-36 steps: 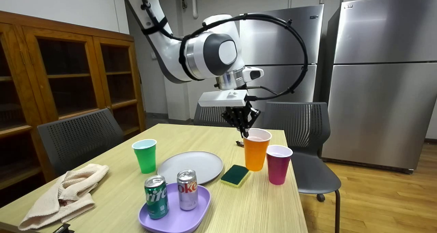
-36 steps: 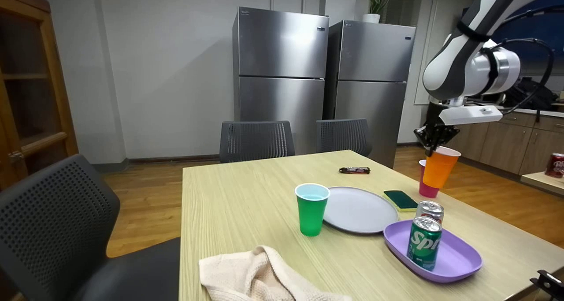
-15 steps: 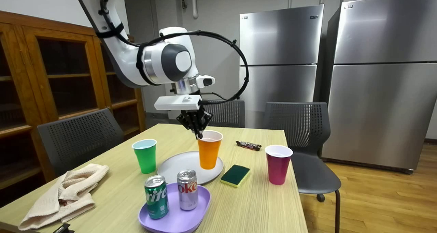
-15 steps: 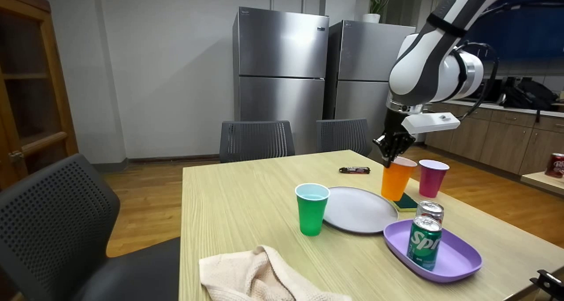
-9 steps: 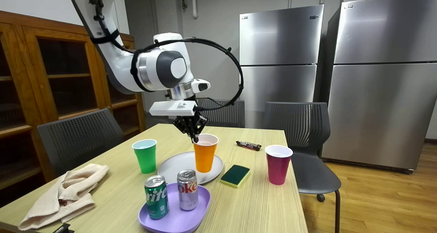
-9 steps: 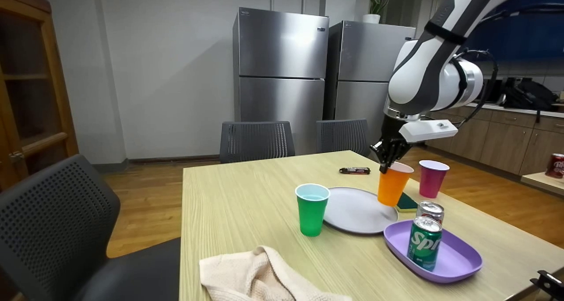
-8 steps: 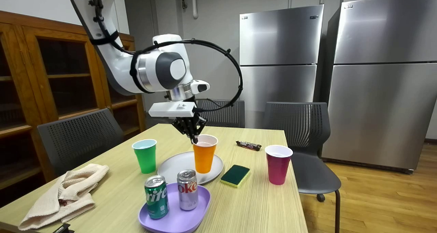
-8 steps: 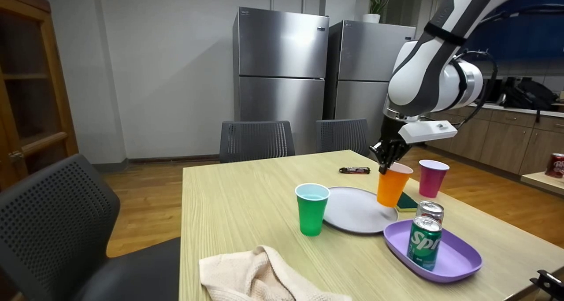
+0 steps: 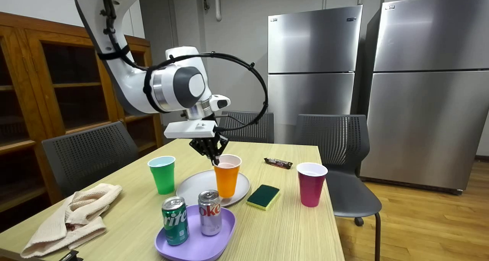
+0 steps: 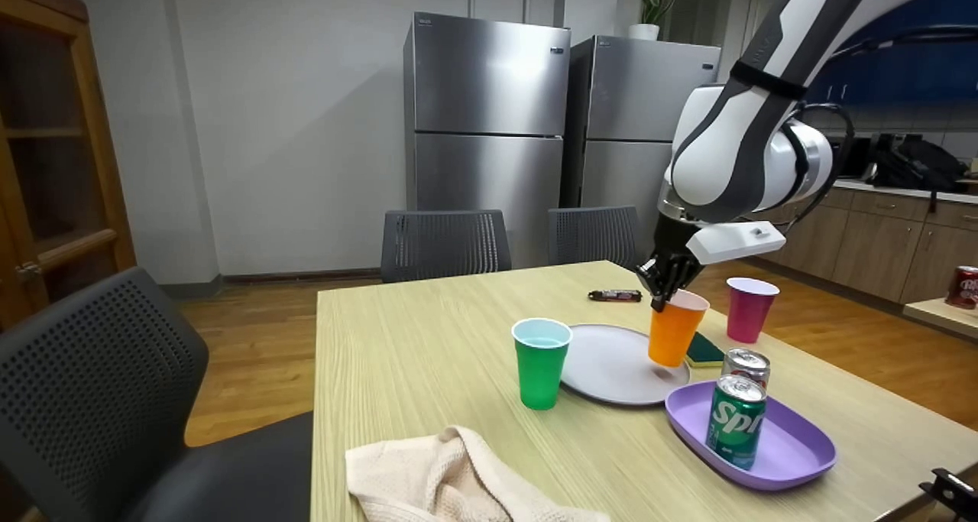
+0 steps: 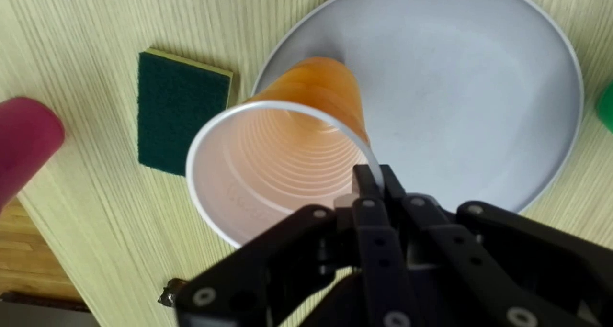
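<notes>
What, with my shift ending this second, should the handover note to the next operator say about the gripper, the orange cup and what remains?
Gripper: shut on the rim of the orange cup.
Things: the cup is over the gray plate and looks slightly tilted; whether its base touches, I can't tell. The sponge lies beside the plate; the green cup stands at the plate's other side.
Done: cup gripped and over the plate.
Left: cup not yet released; probably best to make sure its base is supported before opening.

It's a kitchen; steel refrigerators (image 10: pixel 489 141) and base cabinets (image 10: pixel 879 241) show it.
</notes>
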Robot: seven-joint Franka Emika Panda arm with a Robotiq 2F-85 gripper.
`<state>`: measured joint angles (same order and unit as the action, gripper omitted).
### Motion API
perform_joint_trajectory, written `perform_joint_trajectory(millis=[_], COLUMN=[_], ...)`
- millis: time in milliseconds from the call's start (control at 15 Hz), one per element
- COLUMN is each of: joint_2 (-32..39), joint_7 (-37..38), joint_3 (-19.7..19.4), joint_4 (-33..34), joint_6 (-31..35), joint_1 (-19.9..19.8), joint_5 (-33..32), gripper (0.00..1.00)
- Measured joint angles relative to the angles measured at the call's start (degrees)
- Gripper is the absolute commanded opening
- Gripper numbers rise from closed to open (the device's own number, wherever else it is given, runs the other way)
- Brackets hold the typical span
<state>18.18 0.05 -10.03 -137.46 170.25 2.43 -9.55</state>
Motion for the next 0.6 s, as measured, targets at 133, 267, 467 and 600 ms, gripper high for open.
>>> perform_joint_trajectory(millis=[133,267,467,600], joint_2=[0.5,1.0,1.6,1.9], joint_7=[0.3,0.8,1.5,1.8], joint_3=[-0.9,-1.7,-2.8,-3.4], joint_4=[0.0,0.0,0.0,0.0], joint_6=[0.4,0.6,0.7,0.7], joint_1=[1.0,2.1,3.4,4.2], joint_5=[-0.4,-0.8,-1.2,-1.3], gripper=[0.01,0.01,0.01,0.3])
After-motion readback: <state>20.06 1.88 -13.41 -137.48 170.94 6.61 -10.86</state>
